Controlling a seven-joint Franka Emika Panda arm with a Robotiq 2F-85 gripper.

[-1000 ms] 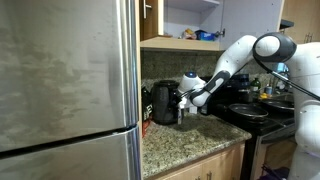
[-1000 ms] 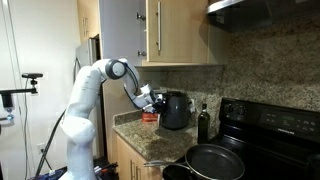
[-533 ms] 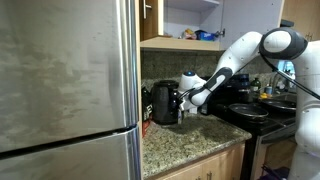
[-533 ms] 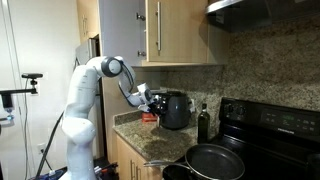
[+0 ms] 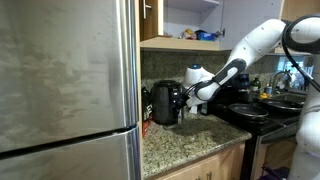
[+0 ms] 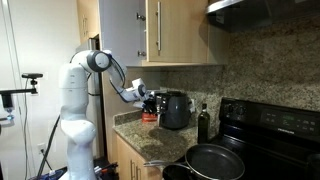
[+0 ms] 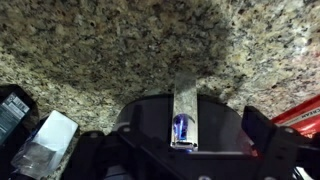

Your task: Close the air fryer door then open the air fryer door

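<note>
The air fryer (image 5: 164, 103) is a small black rounded-top appliance standing on the granite counter against the backsplash; it also shows in the other exterior view (image 6: 175, 110). In the wrist view its black top (image 7: 150, 118) fills the lower middle, with a silver strip and a blue light (image 7: 182, 126). Its door and handle face my gripper and the handle shows between its fingers. My gripper (image 5: 186, 97) (image 6: 146, 97) sits close against the fryer's front. In the wrist view its dark fingers (image 7: 180, 152) stand wide apart on either side of the fryer, open.
A steel fridge (image 5: 65, 90) fills the near side. A dark bottle (image 6: 204, 122) stands beside the fryer, then a frying pan (image 6: 214, 160) and a black stove (image 6: 272, 128). Cabinets (image 6: 175, 30) hang overhead. A red item (image 6: 149, 115) and packets (image 7: 45, 142) lie by the fryer.
My arm's elbow has swung up and outward, and my gripper has drawn back a little from the fryer's front. The fryer itself has not visibly moved.
</note>
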